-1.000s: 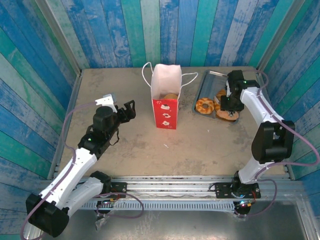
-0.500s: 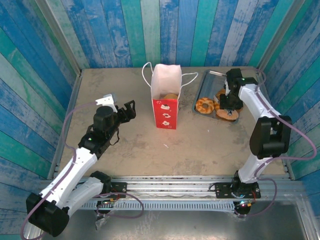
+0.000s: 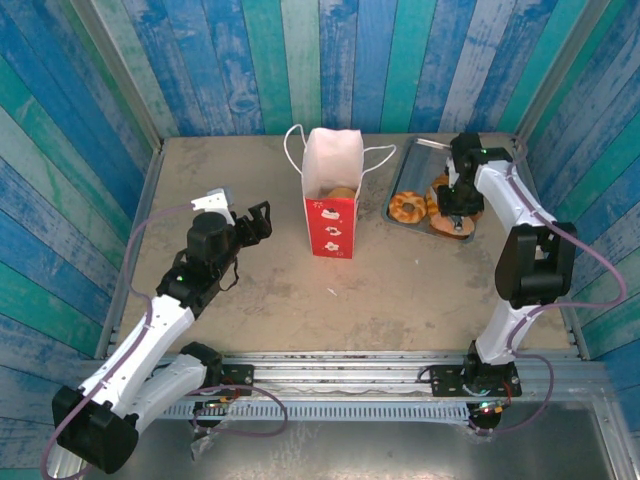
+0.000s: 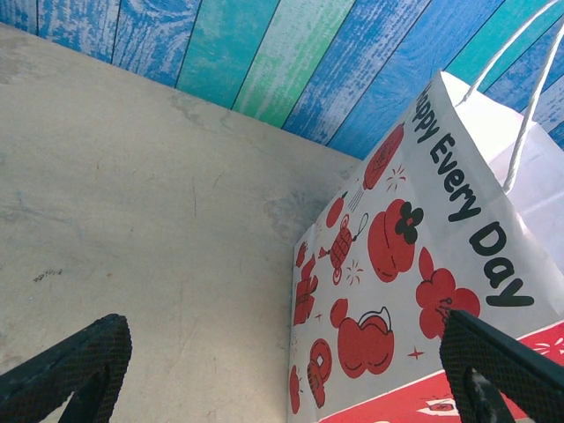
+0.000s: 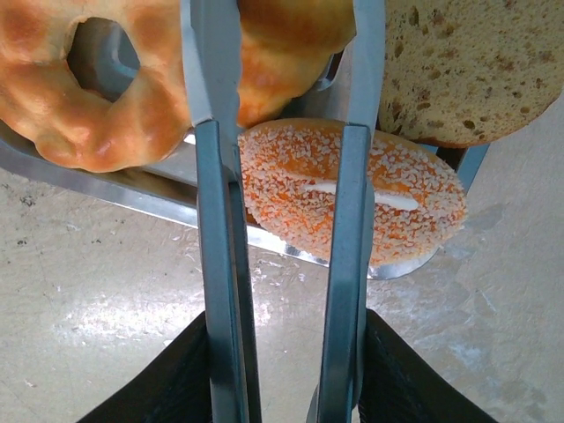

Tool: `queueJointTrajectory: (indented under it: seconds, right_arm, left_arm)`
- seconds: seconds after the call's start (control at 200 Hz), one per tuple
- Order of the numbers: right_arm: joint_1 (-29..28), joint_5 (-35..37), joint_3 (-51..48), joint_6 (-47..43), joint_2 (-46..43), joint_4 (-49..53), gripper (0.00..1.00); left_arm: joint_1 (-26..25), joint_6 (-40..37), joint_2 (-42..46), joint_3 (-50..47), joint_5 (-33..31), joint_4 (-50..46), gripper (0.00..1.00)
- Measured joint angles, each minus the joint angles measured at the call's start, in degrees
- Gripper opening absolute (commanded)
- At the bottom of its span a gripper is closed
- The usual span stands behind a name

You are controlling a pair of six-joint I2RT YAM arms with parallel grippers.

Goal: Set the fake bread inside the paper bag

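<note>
The table (image 3: 250, 290) carries the task's things in its far half. The paper bag (image 3: 331, 200) stands upright at the middle, mouth open, with one golden bun (image 3: 342, 192) lying inside it. The flat silver tray (image 3: 421, 152) lies just right of the bag and holds the rest of the fake bread.

The left gripper (image 3: 257, 221) hovers left of the bag. In its wrist view its fingers stand wide apart with nothing between them, and the bag's printed side wall (image 4: 414, 256) is ahead to the right.

The right gripper (image 3: 455, 200) hangs over the tray's near end, so the right arm is much the nearer to the bread. Its fingers (image 5: 189, 379) are closed on the handles of the metal tongs (image 5: 216, 264). The two tong blades point away from the wrist and are spread.

Below the blades, at the tray's near rim (image 5: 115, 189), lies a sugar-sprinkled orange roll (image 5: 286, 189). A glazed ring doughnut (image 5: 97, 79) lies to its left and a brown spongy bun (image 5: 476, 62) to its right.

The roll's long axis runs across the blades, not along them. The left blade stands at the roll's left end, while the right blade crosses over its middle, and its right half sticks out beyond. By my judgement the tongs sit off-centre to the left. They would need a shift right, or a turn, to take the roll squarely. From there the roll's way to the bag is leftward.
</note>
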State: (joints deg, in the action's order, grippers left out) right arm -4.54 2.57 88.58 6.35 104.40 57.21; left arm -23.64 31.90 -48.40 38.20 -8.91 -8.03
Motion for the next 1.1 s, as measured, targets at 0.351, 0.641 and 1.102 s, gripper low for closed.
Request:
queueJointTrajectory:
  seconds: [0.351, 0.641, 1.102]
  right_arm:
    - [-0.39, -0.44, 0.37, -0.22, -3.45, -0.81, 0.36]
    - [-0.44, -0.94, 0.7, -0.17, -5.4, -3.52, 0.36]
    - [-0.76, 0.26, 1.88, 0.68, -14.27, -5.01, 0.36]
  left_arm:
    - [0.0, 0.02, 0.57, 0.63, 0.02, -0.79, 0.94]
    - [0.0, 0.09, 1.33, 1.4, 2.62, -0.15, 0.94]
    - [0.0, 3.15, -1.36, 2.56, 11.45, 5.4, 0.95]
